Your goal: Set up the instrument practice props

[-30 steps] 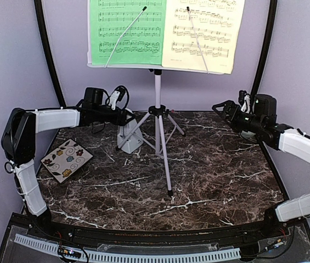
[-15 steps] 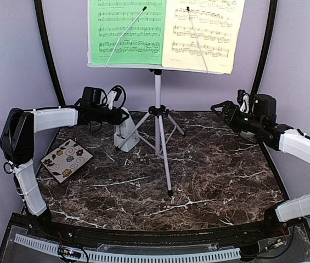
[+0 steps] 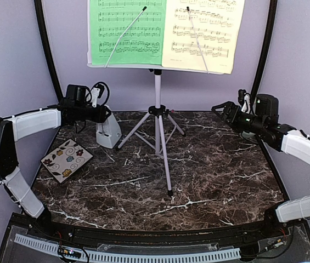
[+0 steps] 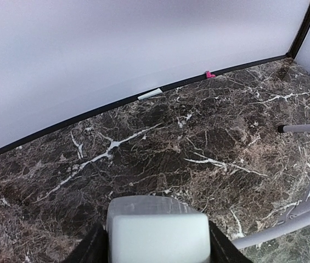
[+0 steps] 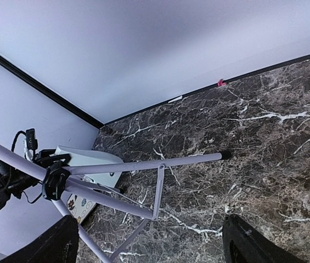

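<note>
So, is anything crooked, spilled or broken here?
Nothing serious. The music stand is upright, the green sheet and yellow sheet sit on it, the left gripper holds the metronome. Only the floral tile lies slanted on the table.

A floral tile (image 3: 66,160) lies flat on the dark marble table's (image 3: 215,175) left side.

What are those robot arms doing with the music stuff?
The left gripper is clamped on the grey metronome at the back left of the table, beside the music stand. The stand is up, with a green sheet and a yellow sheet on it. The right gripper hangs open on the right, holding nothing.
</note>
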`<action>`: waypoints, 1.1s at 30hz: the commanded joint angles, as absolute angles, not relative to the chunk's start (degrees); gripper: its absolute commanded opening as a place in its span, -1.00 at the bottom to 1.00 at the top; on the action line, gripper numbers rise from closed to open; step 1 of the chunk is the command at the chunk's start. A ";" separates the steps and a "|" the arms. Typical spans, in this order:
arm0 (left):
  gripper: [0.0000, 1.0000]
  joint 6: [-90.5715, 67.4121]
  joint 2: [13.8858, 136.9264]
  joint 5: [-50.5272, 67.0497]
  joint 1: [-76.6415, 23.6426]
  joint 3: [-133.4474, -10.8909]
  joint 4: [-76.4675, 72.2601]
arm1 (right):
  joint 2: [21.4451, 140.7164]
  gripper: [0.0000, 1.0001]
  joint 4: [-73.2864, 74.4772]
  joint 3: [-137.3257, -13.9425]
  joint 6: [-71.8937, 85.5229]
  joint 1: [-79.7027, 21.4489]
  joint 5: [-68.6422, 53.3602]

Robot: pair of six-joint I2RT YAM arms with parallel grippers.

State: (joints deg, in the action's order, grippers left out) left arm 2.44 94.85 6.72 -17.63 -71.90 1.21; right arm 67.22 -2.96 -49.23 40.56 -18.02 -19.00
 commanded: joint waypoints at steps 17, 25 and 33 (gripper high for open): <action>-0.50 -1.00 64.04 10.50 -31.24 -56.04 11.76 | 65.09 0.92 -0.08 -49.25 38.28 -20.29 -20.84; -0.48 -7.73 63.41 6.39 -44.88 -48.94 1.88 | 64.48 1.00 1.05 -49.15 34.70 -22.15 -24.63; -0.47 -5.96 70.45 0.41 -54.18 -48.76 -4.28 | 64.49 0.97 -3.19 -49.10 35.84 -25.06 -28.74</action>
State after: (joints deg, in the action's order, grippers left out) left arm -6.72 68.20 4.58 -51.48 -46.81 5.82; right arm 64.86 -0.05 -48.69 36.10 -22.72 -26.74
